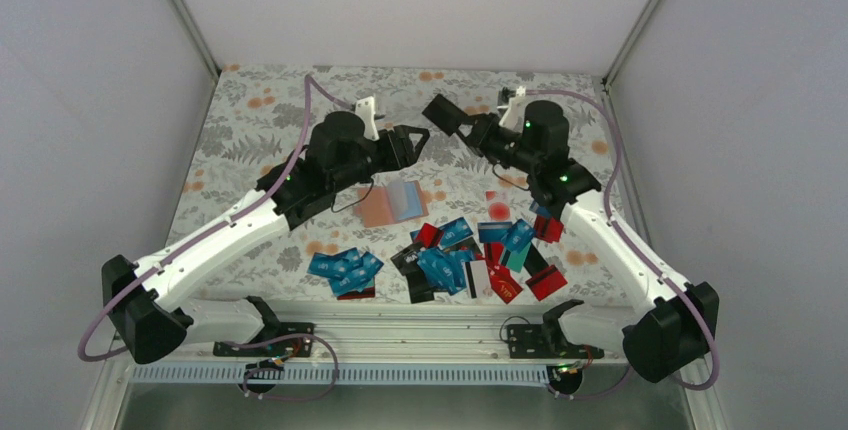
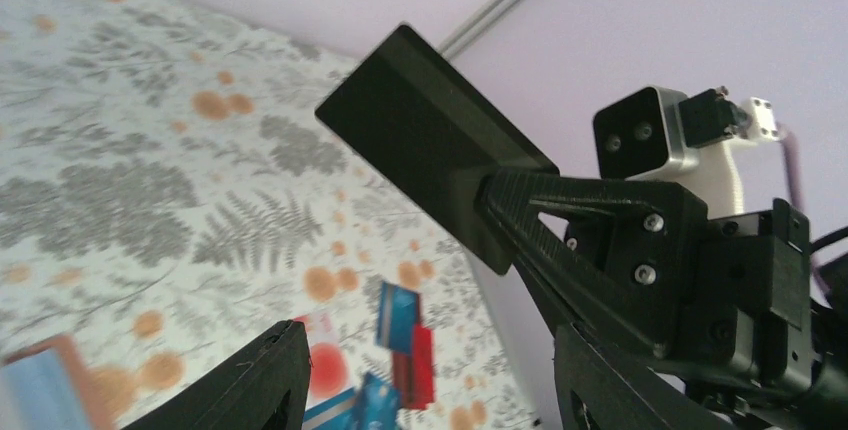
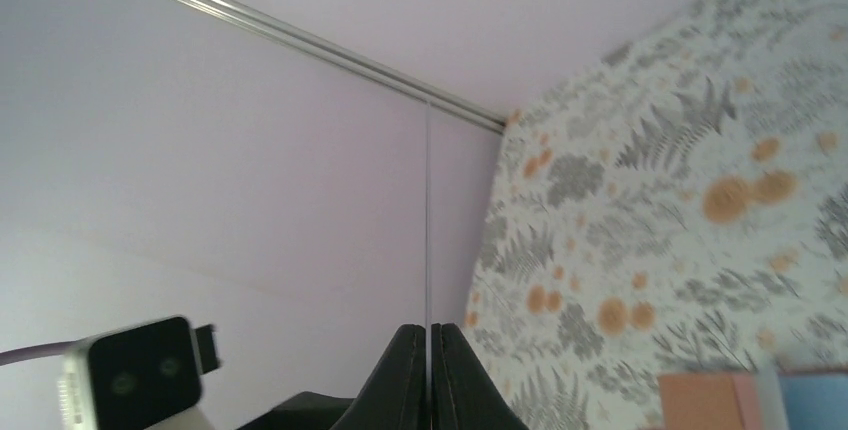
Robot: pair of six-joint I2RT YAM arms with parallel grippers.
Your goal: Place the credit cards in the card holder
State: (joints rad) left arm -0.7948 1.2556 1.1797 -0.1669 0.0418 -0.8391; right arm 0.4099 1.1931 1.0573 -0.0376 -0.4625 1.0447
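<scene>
My right gripper [image 1: 462,122] is raised above the far middle of the table and is shut on a black credit card [image 1: 440,110]. In the right wrist view the card shows as a thin edge [image 3: 427,210] between the shut fingers [image 3: 428,375]. In the left wrist view it is a black rectangle [image 2: 430,150]. My left gripper [image 1: 412,142] is open and empty, raised next to it, with its jaws wide apart [image 2: 425,390]. The tan-pink card holder [image 1: 378,208] lies below on the table with a blue card [image 1: 407,198] at its right side. Many credit cards [image 1: 470,260] lie scattered nearer the front.
A separate cluster of blue cards [image 1: 345,268] lies front left of the pile. A white card with a red dot [image 1: 498,208] lies right of the holder. White walls enclose the floral table [image 1: 250,140] on three sides. The two raised grippers are close together.
</scene>
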